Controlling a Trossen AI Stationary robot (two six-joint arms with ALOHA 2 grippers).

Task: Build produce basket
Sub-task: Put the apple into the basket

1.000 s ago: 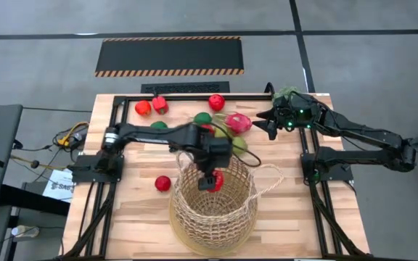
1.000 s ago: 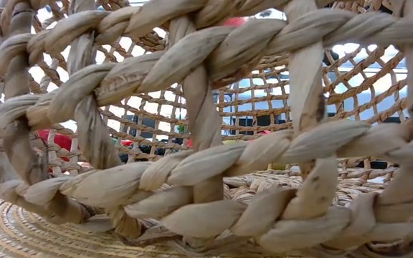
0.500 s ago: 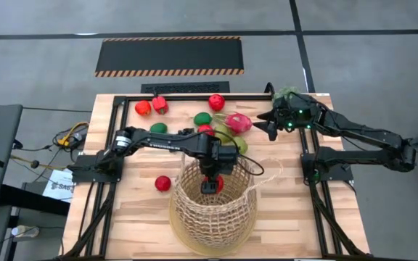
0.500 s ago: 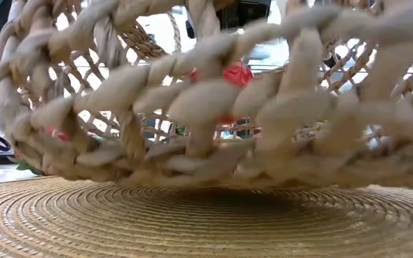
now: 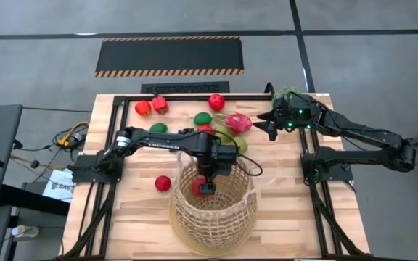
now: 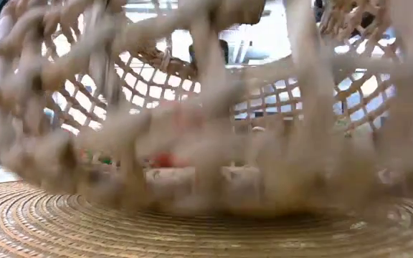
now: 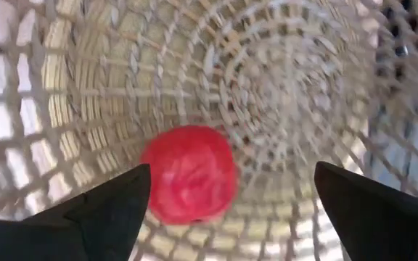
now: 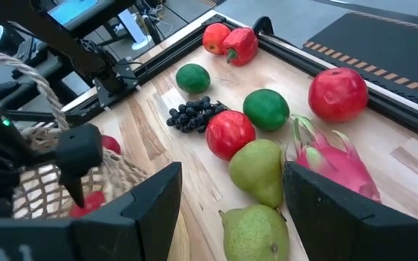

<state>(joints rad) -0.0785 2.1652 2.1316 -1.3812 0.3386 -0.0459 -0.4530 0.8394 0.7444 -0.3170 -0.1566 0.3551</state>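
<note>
Left hand (image 5: 205,187): reaching down inside the basket (image 5: 212,217), fingers spread, released.
Red fruit (image 7: 189,174): one, loose on basket floor.
Right hand (image 5: 267,122): hovering beyond basket, empty, fingers apart.
Pears (image 8: 258,171): two.
Dragon fruit (image 8: 330,161): one, beyond basket on counter (image 5: 136,210).

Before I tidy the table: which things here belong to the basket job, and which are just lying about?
Job: wicker basket; red fruit just inside it, under the open left gripper; dragon fruit; pears; limes; grape bunch; apples.

Lying about: cables and paper sheet beside the table.
</note>
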